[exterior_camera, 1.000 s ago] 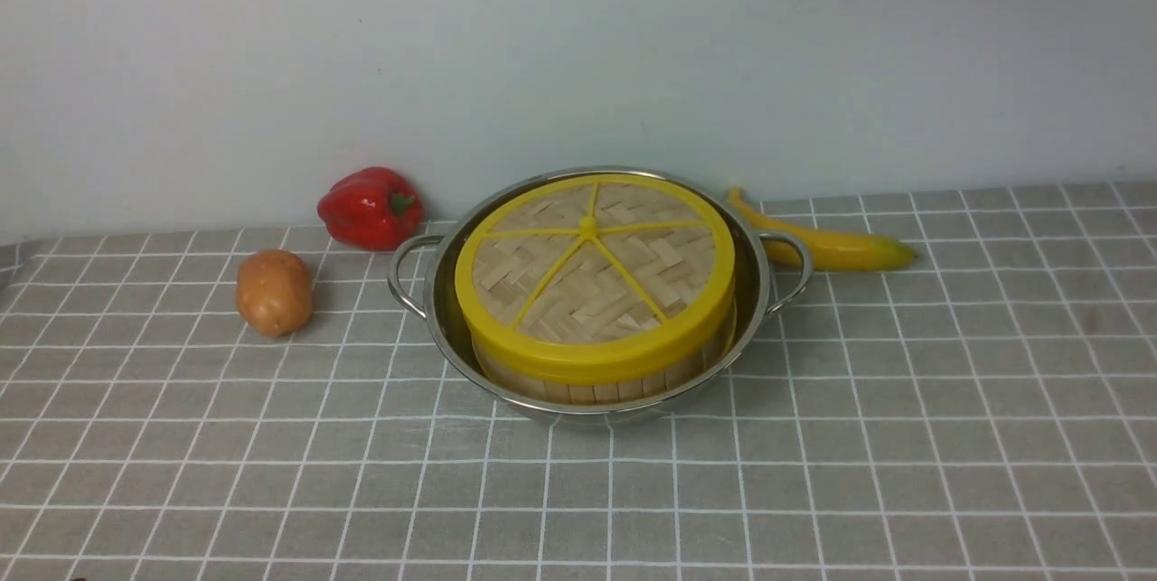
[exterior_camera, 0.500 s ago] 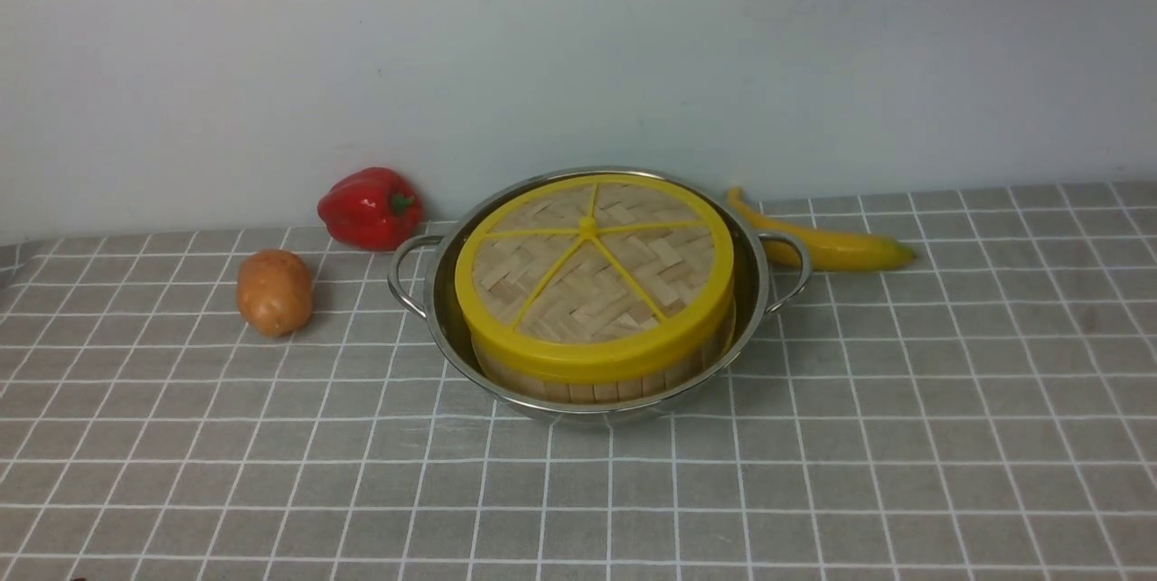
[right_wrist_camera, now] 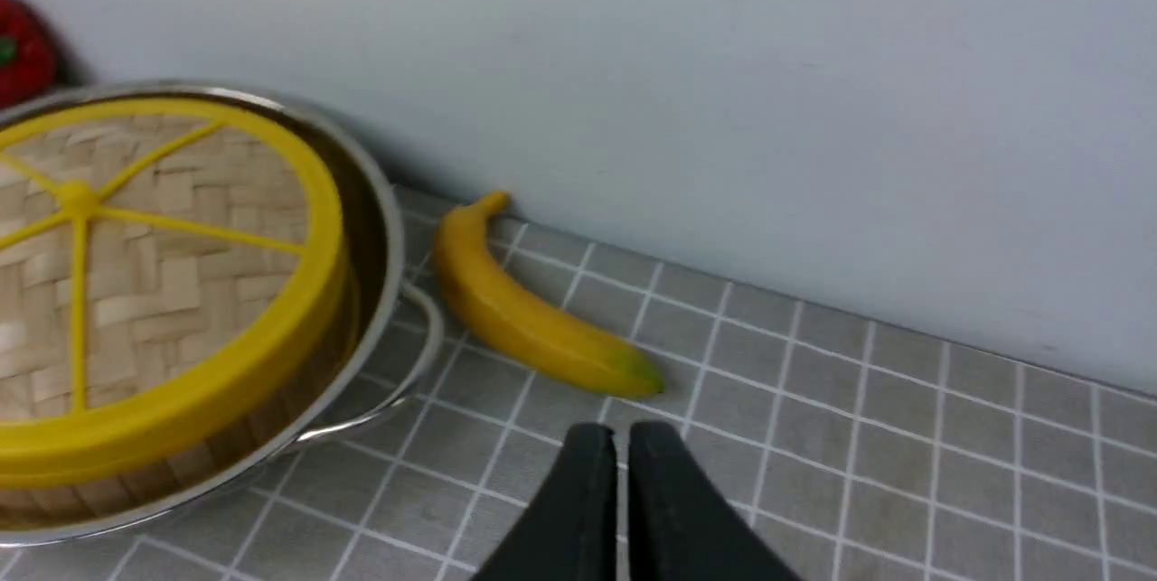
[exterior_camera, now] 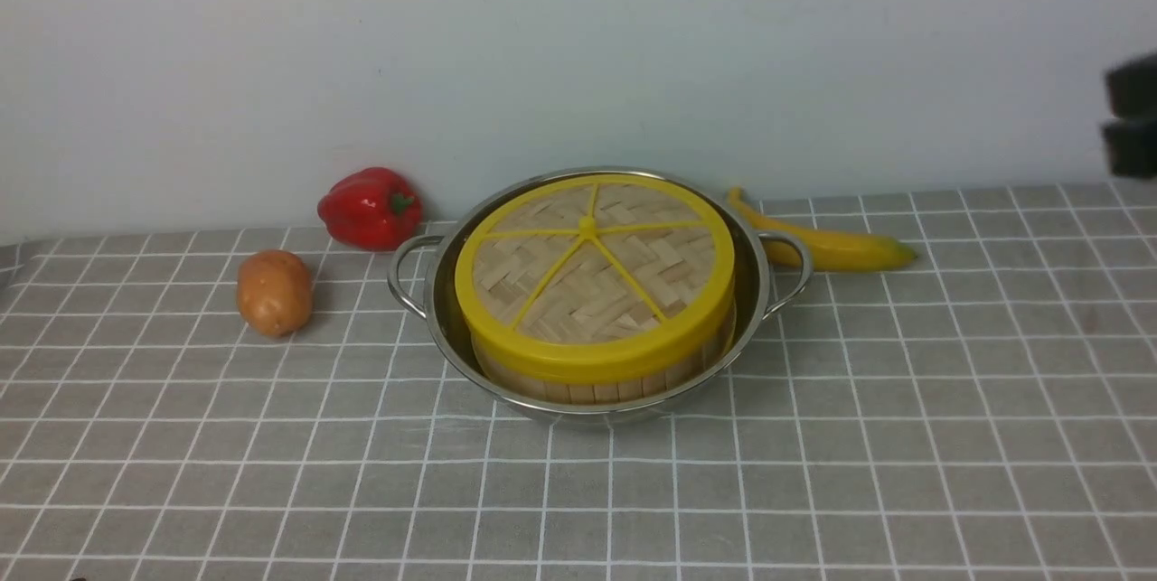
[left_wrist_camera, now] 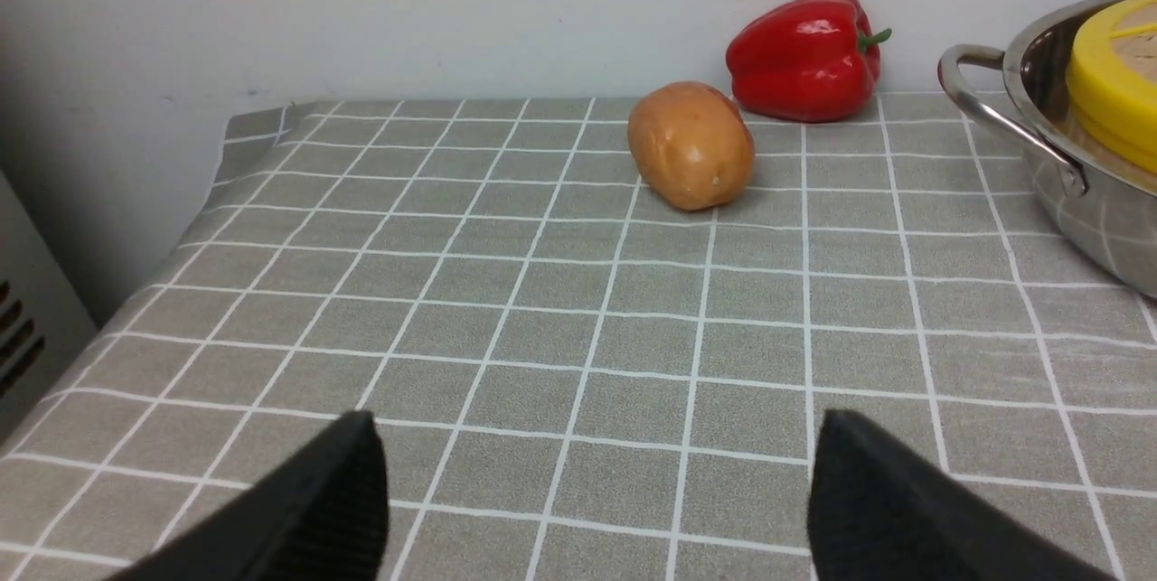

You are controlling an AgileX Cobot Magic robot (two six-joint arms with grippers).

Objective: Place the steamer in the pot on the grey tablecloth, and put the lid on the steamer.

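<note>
pot [exterior_camera: 764,292] x1 | steamer [exterior_camera: 597,385] x1 | lid [exterior_camera: 592,269] x1 | veg x3 | L jaws apart | R jaws nearly together

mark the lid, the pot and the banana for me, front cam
lid [exterior_camera: 594,269], front view, on the woven top just below the centre knob.
pot [exterior_camera: 411,274], front view, on its left loop handle.
banana [exterior_camera: 836,247], front view, on the middle of its yellow body.

Shiny steel pot [exterior_camera: 757,292], woven bamboo lid [exterior_camera: 592,278], matt grey tablecloth [exterior_camera: 904,436].
</note>
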